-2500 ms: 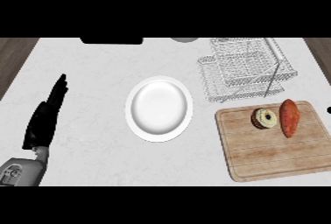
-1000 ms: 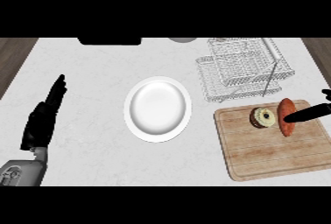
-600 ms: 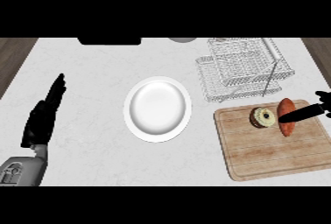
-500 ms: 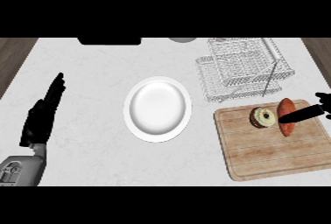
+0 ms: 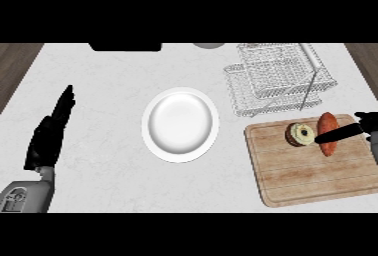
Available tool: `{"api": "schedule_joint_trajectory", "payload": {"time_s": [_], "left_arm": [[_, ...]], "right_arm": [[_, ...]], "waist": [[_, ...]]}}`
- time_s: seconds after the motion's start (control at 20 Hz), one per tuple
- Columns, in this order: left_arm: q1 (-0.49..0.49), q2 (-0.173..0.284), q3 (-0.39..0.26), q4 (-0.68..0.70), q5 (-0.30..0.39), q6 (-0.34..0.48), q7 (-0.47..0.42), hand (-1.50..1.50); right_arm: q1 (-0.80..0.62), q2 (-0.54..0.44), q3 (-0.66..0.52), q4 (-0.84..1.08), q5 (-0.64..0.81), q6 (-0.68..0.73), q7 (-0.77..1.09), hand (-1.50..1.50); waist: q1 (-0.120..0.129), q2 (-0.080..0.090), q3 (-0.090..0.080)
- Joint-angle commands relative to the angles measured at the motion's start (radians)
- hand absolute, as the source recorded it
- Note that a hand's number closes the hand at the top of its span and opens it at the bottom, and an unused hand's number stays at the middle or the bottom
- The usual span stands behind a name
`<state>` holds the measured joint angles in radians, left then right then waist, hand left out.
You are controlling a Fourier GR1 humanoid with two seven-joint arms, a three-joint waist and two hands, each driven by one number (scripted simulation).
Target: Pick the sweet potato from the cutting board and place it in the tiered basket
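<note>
The orange-brown sweet potato (image 5: pixel 325 122) lies upright on the far right part of the wooden cutting board (image 5: pixel 303 175). My right hand (image 5: pixel 353 129) comes in from the right edge with a straight black finger lying across the sweet potato's middle. The wire tiered basket (image 5: pixel 277 77) stands just behind the board. My left hand (image 5: pixel 50 134) rests open at the left, fingers pointing up.
A round beige slice with a dark rim (image 5: pixel 300 134) lies on the board just left of the sweet potato. A white plate (image 5: pixel 180 124) sits mid-counter. A dark object (image 5: pixel 125 47) and a grey round thing (image 5: pixel 210 45) stand at the far edge.
My right hand came in from the right edge and reached over the sweet potato, then held about still there. The left hand barely shifted.
</note>
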<state>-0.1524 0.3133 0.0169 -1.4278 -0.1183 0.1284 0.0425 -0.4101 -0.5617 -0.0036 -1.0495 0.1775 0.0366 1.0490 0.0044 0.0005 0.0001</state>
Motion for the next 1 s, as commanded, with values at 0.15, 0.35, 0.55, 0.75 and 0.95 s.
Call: {"api": "schedule_joint_trajectory", "payload": {"time_s": [0.15, 0.35, 0.55, 0.75, 0.95], "left_arm": [[0.05, -0.011, 0.027, -0.055, -0.013, -0.03, -0.005, 0.0], [0.02, -0.011, 0.039, -0.055, -0.028, -0.042, 0.025, 0.0], [-0.005, -0.032, 0.034, -0.066, -0.04, -0.034, 0.062, 0.0], [-0.021, -0.033, 0.029, -0.052, -0.037, -0.042, 0.053, 0.0], [-0.028, -0.03, 0.048, -0.041, -0.044, -0.057, 0.061, 0.0]], "right_arm": [[-0.061, 0.041, -0.043, 0.113, 0.041, 0.037, 0.006, -1.5], [-0.011, 0.108, -0.048, 0.13, 0.055, -0.008, -0.056, -1.5], [-0.038, 0.121, -0.068, 0.152, 0.014, 0.065, -0.046, 1.5], [-0.075, 0.079, 0.009, 0.223, 0.066, 0.177, -0.176, 1.5], [-0.049, 0.072, -0.007, 0.168, 0.098, 0.152, -0.181, 1.5]], "waist": [[0.003, 0.0, 0.0], [0.0, 0.0, 0.0], [0.0, 0.0, 0.0], [0.011, 0.004, 0.001], [-0.002, 0.0, 0.0]]}}
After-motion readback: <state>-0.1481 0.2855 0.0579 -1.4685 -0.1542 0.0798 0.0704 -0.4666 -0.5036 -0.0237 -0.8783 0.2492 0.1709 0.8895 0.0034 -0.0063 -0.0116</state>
